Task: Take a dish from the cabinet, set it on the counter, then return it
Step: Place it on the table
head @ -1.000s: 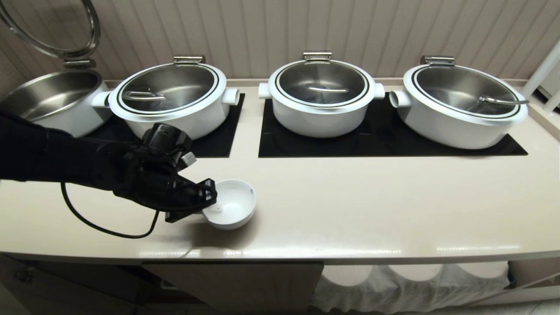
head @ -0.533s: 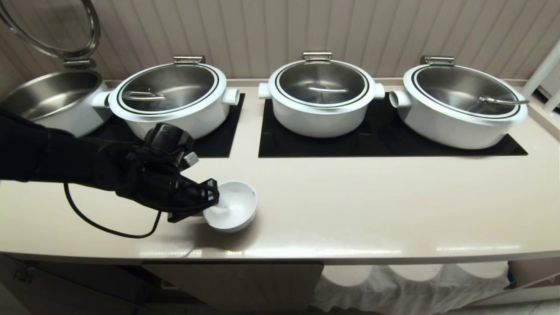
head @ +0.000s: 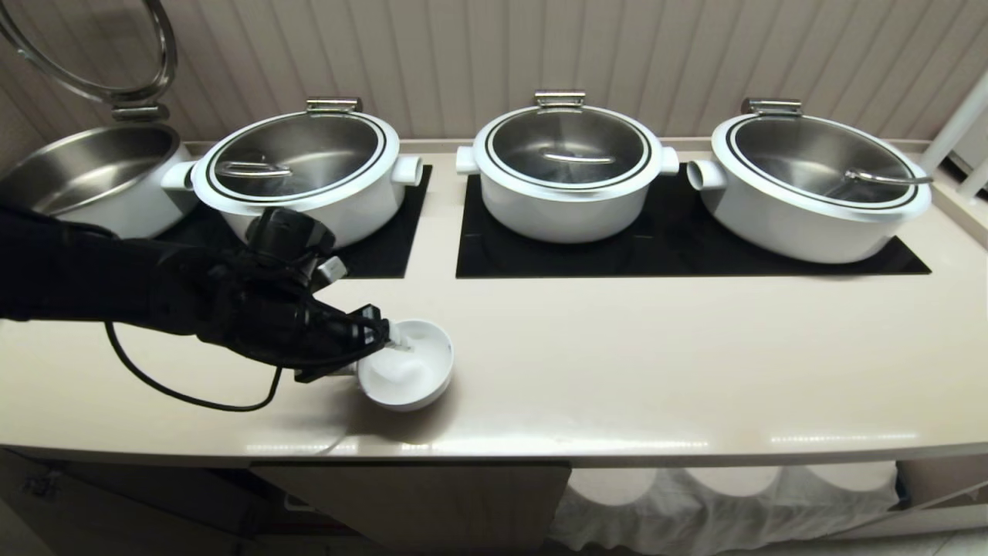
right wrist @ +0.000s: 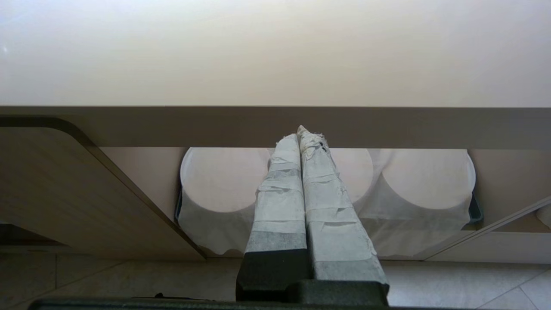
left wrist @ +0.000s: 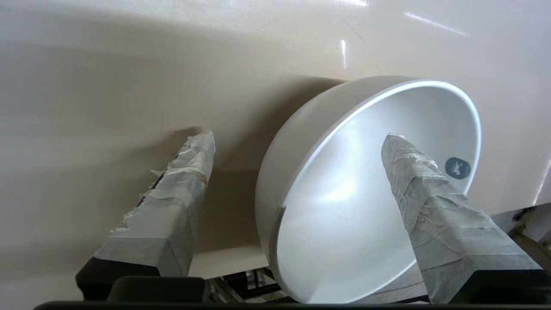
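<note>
The dish [head: 413, 378], a small white bowl, sits on the cream counter [head: 617, 363] near its front edge. My left gripper [head: 378, 347] is open and straddles the bowl's left rim. In the left wrist view one taped finger [left wrist: 413, 181] hangs inside the dish [left wrist: 344, 224], the other finger [left wrist: 181, 181] stands outside over the counter [left wrist: 107, 86], and neither presses the wall. My right gripper [right wrist: 299, 133] is shut on nothing, parked below the counter's edge and facing the cabinet [right wrist: 64, 193]. The cabinet's door panel [head: 417, 494] shows under the counter.
Three white pots with glass lids [head: 297, 174] [head: 567, 170] [head: 818, 181] stand on black glass panels [head: 679, 247] at the back. An open pot [head: 93, 174] with a raised lid is at far left. Round white dishes under a cloth [right wrist: 219, 181] fill the cabinet opening.
My left gripper has opened and let go of the dish's rim. The dish now rests on the counter by itself, settled slightly towards the front edge.
</note>
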Available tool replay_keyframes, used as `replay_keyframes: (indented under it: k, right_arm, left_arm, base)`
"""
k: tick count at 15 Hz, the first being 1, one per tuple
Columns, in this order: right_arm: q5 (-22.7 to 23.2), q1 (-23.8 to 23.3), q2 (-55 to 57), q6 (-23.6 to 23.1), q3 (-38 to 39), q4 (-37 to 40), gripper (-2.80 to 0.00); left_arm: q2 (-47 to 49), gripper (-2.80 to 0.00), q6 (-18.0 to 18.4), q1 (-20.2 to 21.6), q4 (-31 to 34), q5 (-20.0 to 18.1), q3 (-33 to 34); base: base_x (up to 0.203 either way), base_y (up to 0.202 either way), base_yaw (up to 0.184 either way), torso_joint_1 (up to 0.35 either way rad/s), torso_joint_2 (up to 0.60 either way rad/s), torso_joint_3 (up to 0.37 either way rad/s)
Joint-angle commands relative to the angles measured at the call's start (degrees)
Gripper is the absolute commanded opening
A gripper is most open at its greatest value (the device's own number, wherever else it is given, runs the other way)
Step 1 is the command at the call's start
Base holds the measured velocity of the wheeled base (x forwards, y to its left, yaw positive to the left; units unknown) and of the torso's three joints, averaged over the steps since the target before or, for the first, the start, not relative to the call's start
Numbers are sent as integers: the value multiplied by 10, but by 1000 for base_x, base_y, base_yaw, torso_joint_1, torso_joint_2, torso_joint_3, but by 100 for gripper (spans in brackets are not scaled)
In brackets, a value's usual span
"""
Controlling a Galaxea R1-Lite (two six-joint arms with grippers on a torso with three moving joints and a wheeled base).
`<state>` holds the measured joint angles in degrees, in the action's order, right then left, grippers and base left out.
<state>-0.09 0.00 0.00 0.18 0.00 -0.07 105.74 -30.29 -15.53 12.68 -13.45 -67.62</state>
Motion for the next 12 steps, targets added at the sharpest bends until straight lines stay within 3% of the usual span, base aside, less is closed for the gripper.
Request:
replay_keyframes:
  k: [1, 5, 10, 11, 12]
  right_arm:
    - [0, 1, 0, 0, 0, 0, -280]
    - [0, 1, 0, 0, 0, 0, -280]
    - [0, 1, 0, 0, 0, 0, -280]
    - [0, 0, 0, 0, 0, 0, -280]
    - [0, 1, 0, 0, 0, 0, -280]
  left_arm:
    - [-32, 0, -2, 1, 1, -1, 1]
    - [-77, 0, 0, -4, 2, 36, 4]
    - [-154, 0, 0, -8, 2, 37, 24]
    - [-170, -278, 0, -10, 2, 38, 38]
    - [-188, -280, 1, -11, 2, 37, 57]
  base:
    - [0, 0, 0, 0, 0, 0]
    - [0, 0, 0, 0, 0, 0]
    - [0, 0, 0, 0, 0, 0]
    - [0, 0, 0, 0, 0, 0]
    - [0, 0, 0, 0, 0, 0]
